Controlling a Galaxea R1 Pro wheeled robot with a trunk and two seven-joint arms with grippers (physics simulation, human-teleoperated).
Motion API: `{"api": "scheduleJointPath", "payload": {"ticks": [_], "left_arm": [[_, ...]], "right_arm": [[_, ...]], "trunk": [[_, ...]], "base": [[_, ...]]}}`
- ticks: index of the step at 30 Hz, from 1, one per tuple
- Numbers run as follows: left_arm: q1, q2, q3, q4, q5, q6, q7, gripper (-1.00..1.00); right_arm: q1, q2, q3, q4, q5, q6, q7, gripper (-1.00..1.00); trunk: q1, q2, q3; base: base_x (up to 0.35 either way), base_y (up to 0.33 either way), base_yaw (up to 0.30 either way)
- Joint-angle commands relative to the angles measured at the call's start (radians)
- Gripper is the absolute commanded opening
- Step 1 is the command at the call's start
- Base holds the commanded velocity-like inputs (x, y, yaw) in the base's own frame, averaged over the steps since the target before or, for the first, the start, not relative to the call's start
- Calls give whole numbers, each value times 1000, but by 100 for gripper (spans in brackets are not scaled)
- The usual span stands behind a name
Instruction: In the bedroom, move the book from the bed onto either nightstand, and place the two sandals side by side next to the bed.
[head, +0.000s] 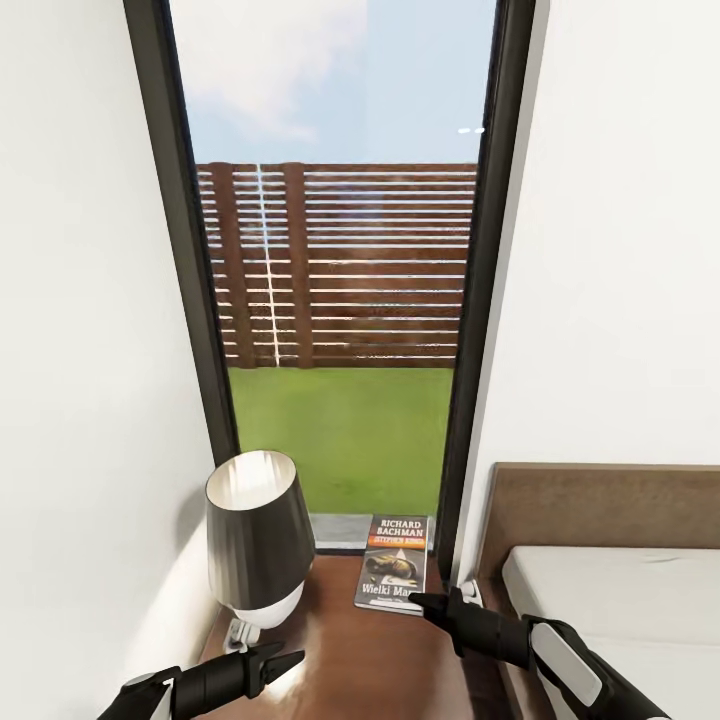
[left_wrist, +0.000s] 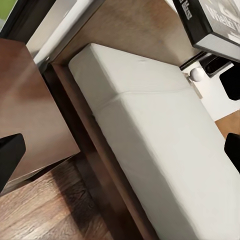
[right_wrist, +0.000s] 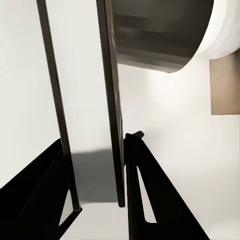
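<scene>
The book (head: 396, 564) is above the nightstand (head: 340, 660), its near edge between the right gripper (head: 432, 603) fingertips. That gripper's fingers stand narrowly apart, holding the book. The left gripper (head: 283, 661) points toward the bed; I cannot tell its finger gap.

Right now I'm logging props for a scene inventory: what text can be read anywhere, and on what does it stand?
"RICHARD BACHMAN": white letters atop the cover of the book, which is held in the right gripper.
"STEPHEN KING": seems to read so on the orange band, small and blurred.
"Wielki Ma…": cover's bottom, the end hidden by the right gripper.
Left wrist view: book lettering cropped, but "Wielki" can be read.
</scene>
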Motion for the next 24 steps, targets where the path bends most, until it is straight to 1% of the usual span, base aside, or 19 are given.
{"api": "scheduleJointPath", "payload": {"ticks": [1,18,20,24], "left_arm": [[-1,-1,8,-1,-8,5,-5,100],[2,-2,8,0,-8,5,-9,100],[2,-2,8,0,-7,6,-21,100],[2,6,7,-13,-5,13,-43,100]], "right_arm": [[-1,-1,4,0,-5,1,2,-100],[3,0,3,-13,-2,0,-2,-100],[3,0,3,-12,-2,0,-2,-100],[3,0,3,-12,-2,0,-2,-100]], "trunk": [[0,-1,-1],[0,-1,-1],[0,-1,-1],[0,-1,-1]], "base": [[0,0,0],[0,0,0],[0,0,0],[0,0,0]]}}
